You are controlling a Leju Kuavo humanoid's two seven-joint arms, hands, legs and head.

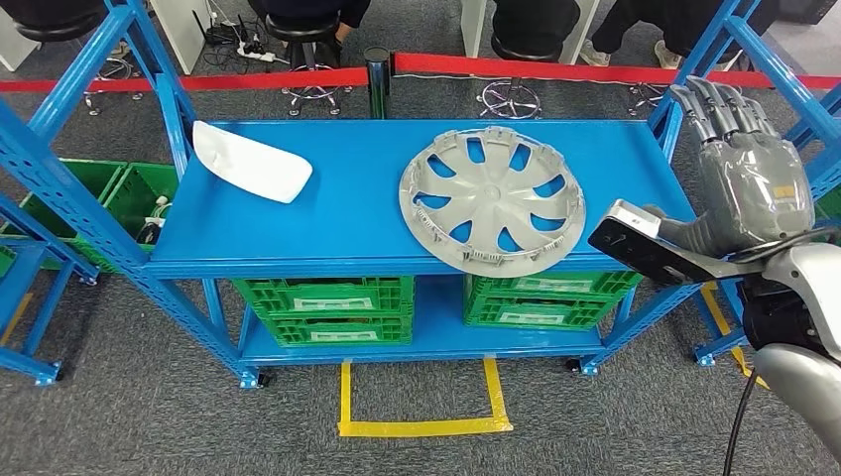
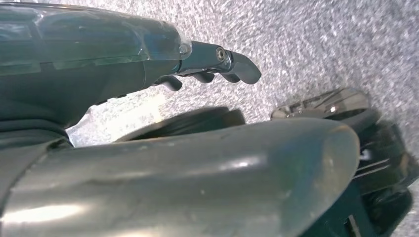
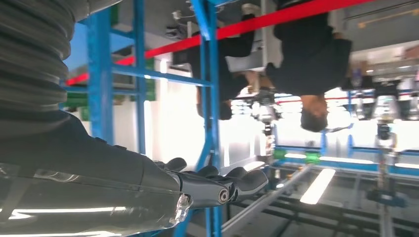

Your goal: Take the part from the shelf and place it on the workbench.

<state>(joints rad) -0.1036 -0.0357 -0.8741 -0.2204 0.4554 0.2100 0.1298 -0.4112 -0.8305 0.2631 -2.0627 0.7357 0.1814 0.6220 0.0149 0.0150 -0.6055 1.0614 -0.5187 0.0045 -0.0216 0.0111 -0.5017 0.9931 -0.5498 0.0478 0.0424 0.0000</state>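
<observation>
the grey hubcap (image 1: 493, 200) lies flat on the blue shelf (image 1: 347, 223), round with no long axis, while the right hand (image 1: 739, 164) hovers beside it, fingers extended, grasping nothing.

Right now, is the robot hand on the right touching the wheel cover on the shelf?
No, the right robot hand is raised beside the shelf, apart from the wheel cover.

Grey carpet (image 1: 119, 397) is laid across the floor; a square of yellow tape (image 1: 421, 402) is marked on it before the blue rack (image 1: 198, 297); green crates (image 1: 327, 309) are stowed low. A red barrier strip (image 1: 555, 67) is stretched behind, where office chairs (image 1: 511, 94) are stood.
</observation>
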